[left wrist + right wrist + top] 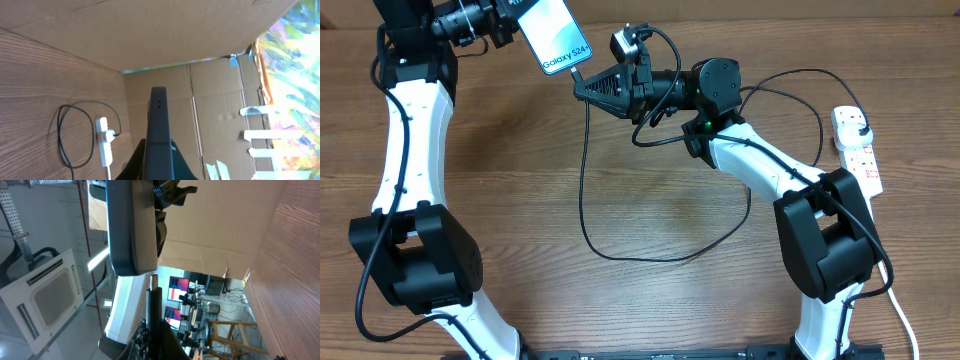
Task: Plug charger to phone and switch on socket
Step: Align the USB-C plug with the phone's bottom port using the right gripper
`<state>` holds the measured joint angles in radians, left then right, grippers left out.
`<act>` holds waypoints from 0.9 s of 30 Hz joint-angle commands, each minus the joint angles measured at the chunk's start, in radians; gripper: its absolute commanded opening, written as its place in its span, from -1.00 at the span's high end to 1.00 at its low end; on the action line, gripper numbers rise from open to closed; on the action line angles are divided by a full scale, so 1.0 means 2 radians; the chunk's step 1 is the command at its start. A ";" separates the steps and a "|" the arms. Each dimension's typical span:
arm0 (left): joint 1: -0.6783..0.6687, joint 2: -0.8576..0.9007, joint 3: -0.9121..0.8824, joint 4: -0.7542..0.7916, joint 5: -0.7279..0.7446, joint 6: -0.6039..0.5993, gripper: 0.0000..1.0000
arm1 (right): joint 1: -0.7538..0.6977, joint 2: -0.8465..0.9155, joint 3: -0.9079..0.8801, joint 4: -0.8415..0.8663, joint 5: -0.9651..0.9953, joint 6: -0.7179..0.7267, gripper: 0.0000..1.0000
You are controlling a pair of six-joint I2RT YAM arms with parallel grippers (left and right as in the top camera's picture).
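My left gripper (pixel 520 22) is shut on the phone (pixel 556 36), held up at the far left with its light-blue screen facing the overhead camera. In the left wrist view the phone's dark edge (pixel 159 125) rises from between the jaws. My right gripper (pixel 582 88) is shut on the charger's connector (pixel 153 297), its tip right at the phone's lower end (pixel 131 230). The black cable (pixel 588 200) loops over the table to the plug head (pixel 861 133) in the white socket (pixel 856 150) at the right edge.
A cardboard wall (pixel 165 35) stands along the table's far edge. The socket's white cord (pixel 903 315) runs toward the front right corner. The right arm's base (pixel 825 245) stands front right, the left arm's base (pixel 544 353) front left.
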<state>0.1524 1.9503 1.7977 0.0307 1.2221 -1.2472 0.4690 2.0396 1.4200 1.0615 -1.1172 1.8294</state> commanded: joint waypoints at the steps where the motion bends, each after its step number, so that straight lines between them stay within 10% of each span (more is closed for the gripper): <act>1: 0.002 -0.012 0.006 0.004 0.001 0.011 0.92 | 0.000 -0.016 0.008 0.004 0.007 0.002 0.93; 27: 0.001 -0.012 0.006 0.004 -0.010 -0.023 0.92 | 0.000 -0.016 0.008 0.015 0.009 0.002 0.92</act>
<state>0.1520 1.9503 1.7977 0.0307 1.2068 -1.2663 0.4690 2.0396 1.4200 1.0832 -1.1107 1.8297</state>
